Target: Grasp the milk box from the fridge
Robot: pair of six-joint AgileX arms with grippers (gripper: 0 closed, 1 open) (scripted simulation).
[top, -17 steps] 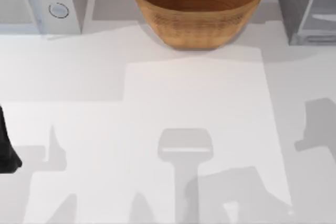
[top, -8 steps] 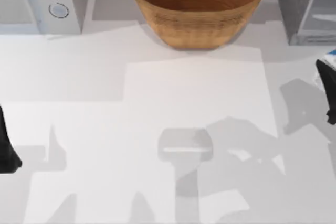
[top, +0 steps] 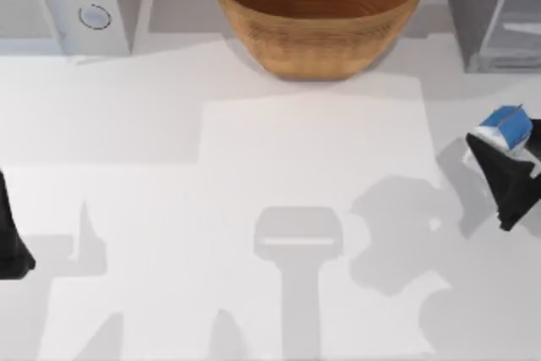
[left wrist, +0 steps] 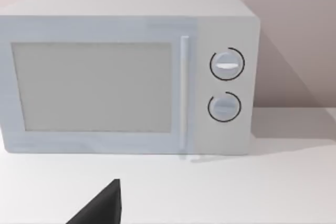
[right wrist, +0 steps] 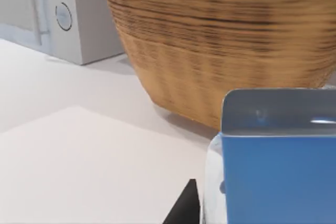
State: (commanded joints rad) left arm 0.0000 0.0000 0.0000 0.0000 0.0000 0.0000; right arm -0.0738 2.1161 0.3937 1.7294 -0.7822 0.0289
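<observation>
Close to the desk's point(top: 254, 175) left edge, toward the near side, the left gripper point(top: 12, 238) sits parked — whether its jaws are spread or pressed together I cannot tell. Over by the right edge, about midway back, the right gripper point(top: 505, 177) has the milk box point(top: 505, 129) at its tip; the carton's blue top faces up, and from the right wrist view it looms just in front of the camera point(right wrist: 273, 166). The jaws appear to be pinching the milk box, which is outside the fridge point(top: 486, 6) and apart from it. Farther back, the wicker bowl point(top: 318, 10) stands at the middle of the far edge. The fridge occupies the far right corner — the white microwave point(top: 63, 2) with two round knobs the far left.
</observation>
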